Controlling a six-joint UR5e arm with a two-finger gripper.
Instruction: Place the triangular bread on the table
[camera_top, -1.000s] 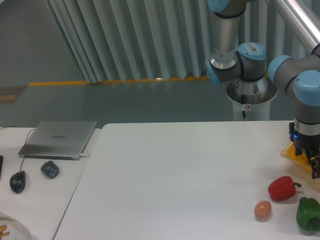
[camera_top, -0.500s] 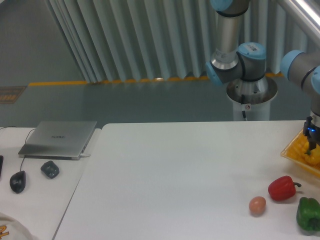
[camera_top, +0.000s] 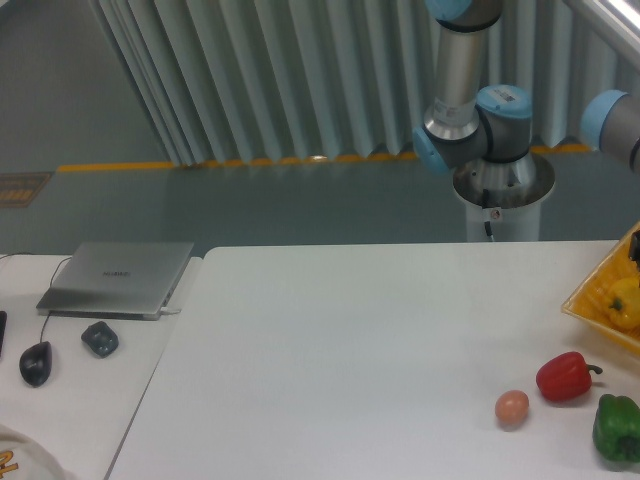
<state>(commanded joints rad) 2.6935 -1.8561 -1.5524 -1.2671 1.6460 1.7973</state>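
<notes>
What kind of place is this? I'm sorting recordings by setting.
Probably a robotics lab: a robot arm on a pedestal behind a white table, a side desk with a laptop, and yellow floor tape.

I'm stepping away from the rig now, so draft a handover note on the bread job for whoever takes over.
Gripper: out of frame past the right edge, so its state can't be read; only the arm's blue-capped grey joints show.
Golden-brown triangular bread: not visible anywhere, and not on the large white table.
Yellow tray at the right edge holds a yellow item.
On the table: small tan egg, red bell pepper, green bell pepper.
Done: no placement visible. Left: set the bread on the table.
</notes>
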